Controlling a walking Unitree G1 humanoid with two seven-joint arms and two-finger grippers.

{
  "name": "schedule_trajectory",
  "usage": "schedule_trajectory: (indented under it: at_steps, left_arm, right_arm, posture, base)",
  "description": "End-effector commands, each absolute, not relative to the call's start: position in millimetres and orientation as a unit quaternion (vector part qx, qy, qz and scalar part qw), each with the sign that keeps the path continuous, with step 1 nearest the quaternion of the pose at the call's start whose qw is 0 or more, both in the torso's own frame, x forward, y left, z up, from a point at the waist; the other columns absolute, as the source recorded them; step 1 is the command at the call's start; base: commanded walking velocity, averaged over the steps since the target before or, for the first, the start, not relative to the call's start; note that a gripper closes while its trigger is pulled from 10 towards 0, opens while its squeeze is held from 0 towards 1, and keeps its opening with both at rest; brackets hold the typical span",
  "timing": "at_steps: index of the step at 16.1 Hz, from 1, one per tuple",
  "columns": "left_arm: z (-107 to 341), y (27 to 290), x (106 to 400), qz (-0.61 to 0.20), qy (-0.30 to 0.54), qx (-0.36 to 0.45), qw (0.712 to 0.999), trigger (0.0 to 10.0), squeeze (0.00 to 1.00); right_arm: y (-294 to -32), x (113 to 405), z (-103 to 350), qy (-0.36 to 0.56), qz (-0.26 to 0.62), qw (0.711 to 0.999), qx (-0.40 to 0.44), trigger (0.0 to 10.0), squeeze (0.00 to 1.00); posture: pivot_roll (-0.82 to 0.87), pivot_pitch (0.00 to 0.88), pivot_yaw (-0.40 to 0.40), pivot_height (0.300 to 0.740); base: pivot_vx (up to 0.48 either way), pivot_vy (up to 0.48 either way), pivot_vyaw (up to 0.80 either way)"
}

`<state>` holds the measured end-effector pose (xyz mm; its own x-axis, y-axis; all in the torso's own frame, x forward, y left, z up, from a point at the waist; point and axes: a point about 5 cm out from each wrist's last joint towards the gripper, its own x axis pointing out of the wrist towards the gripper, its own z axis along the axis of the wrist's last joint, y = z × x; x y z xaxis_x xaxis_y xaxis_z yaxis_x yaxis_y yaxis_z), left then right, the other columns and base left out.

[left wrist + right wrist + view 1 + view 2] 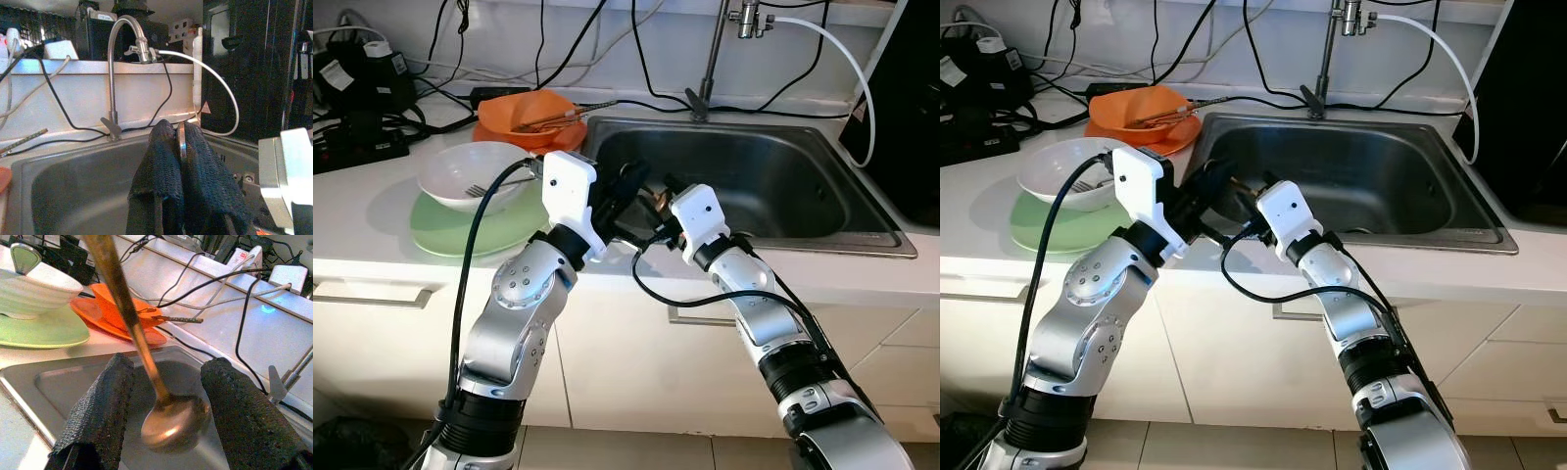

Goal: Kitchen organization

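Two tools meet over the near left corner of the steel sink [783, 186], a single spoon [168, 423] shared between them. The left tool [182, 147] has its two black fingers pressed together on the thin edge of the spoon's handle, which shows as a bright metal sliver between the pads in the left wrist view. The right tool [166, 406] stands with its fingers apart, one on each side of the spoon's bowl, touching nothing that can be made out.

The relation that matters is the spoon's long axis: in the right wrist view the handle climbs steeply away from the bowl, passing up and out between the right tool's open fingers, so the bowl end lies squarely in that tool's gap while the handle end belongs to the left. From the head cameras the crossing point is hidden behind both wrists, so whether the bowl brushes a right finger is unclear.

On the worktop [372, 220] to the robot's left, a white bowl [470, 176] with a fork sits on a green plate [460, 230]; behind it an orange bowl [524, 113] holds chopsticks. The likely next step is a handover or a release into the sink, with the right tool nearer the bowl end.
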<state>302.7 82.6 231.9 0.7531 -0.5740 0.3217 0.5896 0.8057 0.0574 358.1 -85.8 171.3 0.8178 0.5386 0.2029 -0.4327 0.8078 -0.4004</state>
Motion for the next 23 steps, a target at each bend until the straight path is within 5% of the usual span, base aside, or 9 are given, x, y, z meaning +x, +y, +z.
schedule_trajectory:
  at_steps: [1,9,10,23]
  left_arm:
    - [235.2,78.2,298.9,-0.326,-0.169,-0.025,0.93,10.0,0.0]
    - [229.1,73.3,298.2,-0.337,-0.153,-0.017,0.929,10.0,0.0]
    - [228.1,73.4,297.7,-0.337,-0.151,-0.015,0.929,10.0,0.0]
    - [229.7,79.9,303.5,-0.324,-0.151,-0.008,0.934,10.0,0.0]
  right_arm:
    - [-87.5,360.5,181.6,-0.174,0.251,0.939,-0.159,10.0,0.0]
    - [-89.2,361.2,183.4,-0.176,0.246,0.941,-0.151,10.0,0.0]
    - [-88.9,361.0,183.1,-0.176,0.247,0.941,-0.147,0.2,0.0]
    - [-93.5,361.7,176.5,-0.159,0.242,0.946,-0.144,0.0,0.0]
  posture:
    - [0.12,0.0,0.017,0.74]
    - [0.13,0.0,0.014,0.74]
    - [0.13,0.0,0.015,0.74]
    - [0.12,0.015,0.021,0.74]
  base:
    - [0.0,0.0,0.0]
    - [0.0,0.0,0.0]
    - [0.0,0.0,0.0]
    - [0.0,0.0,0.0]
